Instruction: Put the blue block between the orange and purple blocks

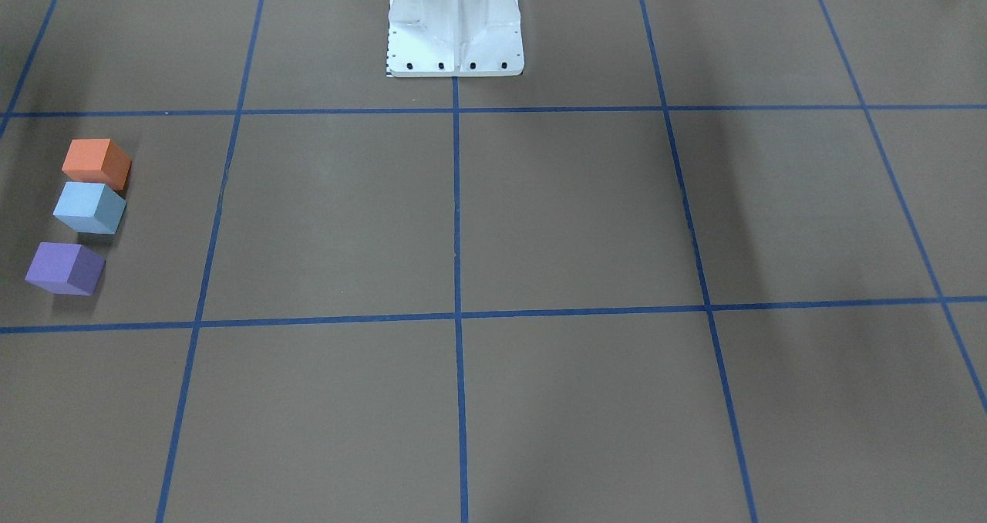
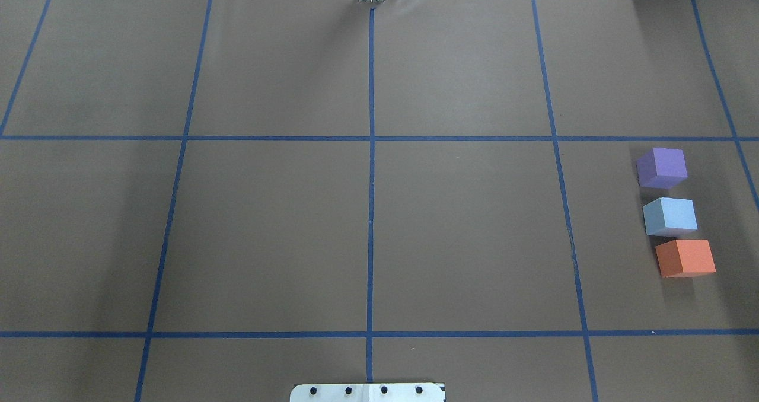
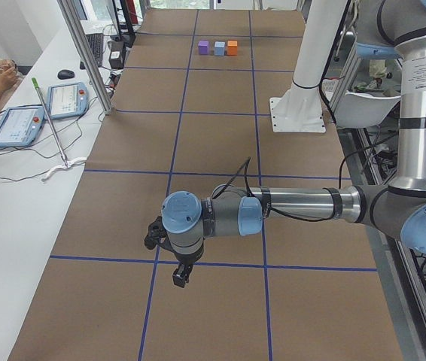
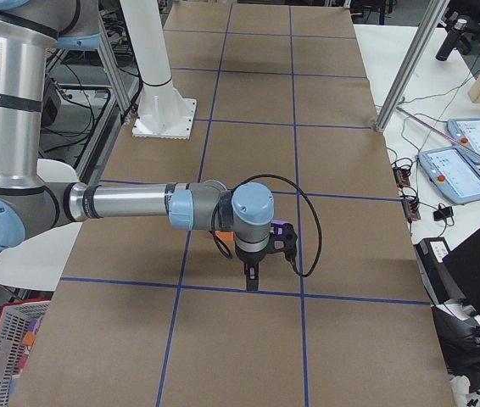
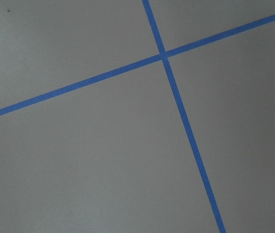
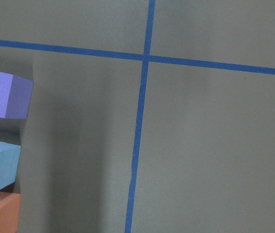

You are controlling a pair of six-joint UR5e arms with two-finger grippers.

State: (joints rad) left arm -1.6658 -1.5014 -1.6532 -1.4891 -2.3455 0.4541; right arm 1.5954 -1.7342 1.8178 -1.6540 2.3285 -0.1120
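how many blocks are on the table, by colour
orange block: 1
blue block: 1
purple block: 1
total: 3

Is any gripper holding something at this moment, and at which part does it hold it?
No block is held: the blue block, orange block and purple block all rest on the table, with no gripper touching them.
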